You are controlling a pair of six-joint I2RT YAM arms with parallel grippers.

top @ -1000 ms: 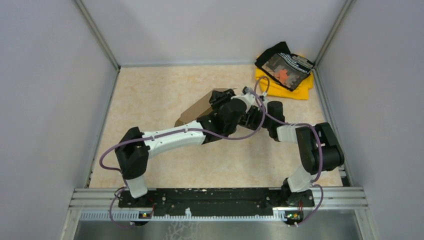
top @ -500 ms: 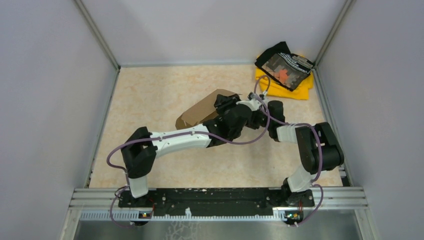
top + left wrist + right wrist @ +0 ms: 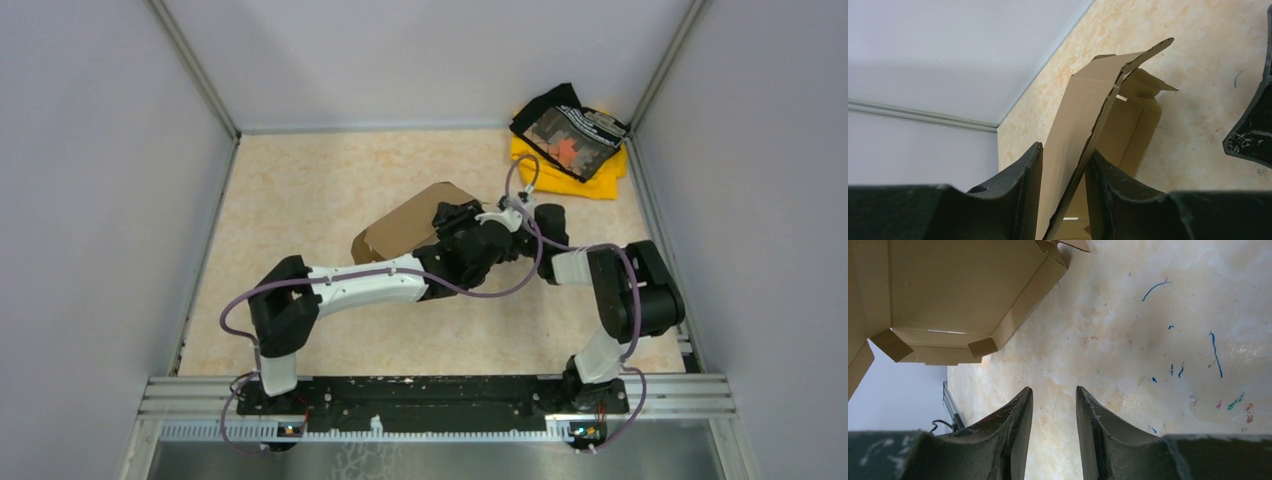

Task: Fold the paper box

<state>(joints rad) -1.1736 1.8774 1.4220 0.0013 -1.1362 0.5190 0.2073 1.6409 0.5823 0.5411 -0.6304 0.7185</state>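
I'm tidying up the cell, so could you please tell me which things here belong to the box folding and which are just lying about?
For the job: brown cardboard box; left gripper, clamped on its panel; right gripper, open, empty.
Lying about: yellow and black cloth pile, far right corner.

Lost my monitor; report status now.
Left pincer shut on paper box panel. Right pincer open, empty. Cloth pile far right corner, not in the way.
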